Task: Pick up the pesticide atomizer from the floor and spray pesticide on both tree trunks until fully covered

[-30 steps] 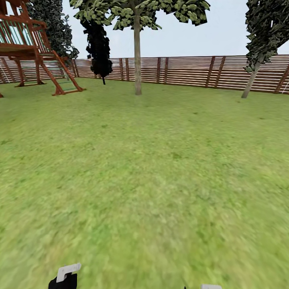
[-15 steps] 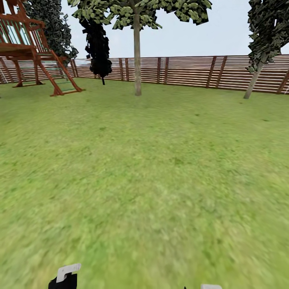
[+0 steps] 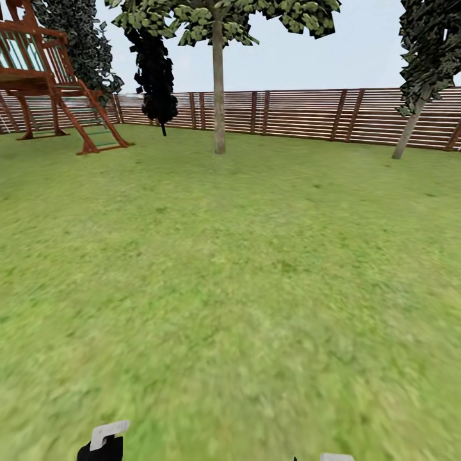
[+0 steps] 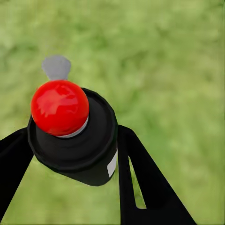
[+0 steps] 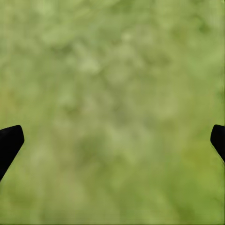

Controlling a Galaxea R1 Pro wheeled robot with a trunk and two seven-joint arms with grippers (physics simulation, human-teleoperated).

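Left wrist view: left gripper (image 4: 70,140) clamps the pesticide atomizer (image 4: 70,136).
Right gripper (image 5: 112,140): spread wide, empty.
Remaining: both trees (image 3: 219,83) unsprayed, well ahead.

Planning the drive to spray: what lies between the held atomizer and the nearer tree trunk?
Nothing visible: open lawn runs up to the trunk. The left gripper holds the atomizer; the playset stands off to the left.

I stand on the lawn (image 3: 243,269), which runs ahead to the fence (image 3: 301,114) along its far edge. One tree (image 3: 219,83) rises ahead of me before the fence, another (image 3: 410,131) at the far right. The playset (image 3: 51,83) sits in the far left corner. The atomizer (image 4: 75,133) sits between my left fingers (image 4: 140,183).
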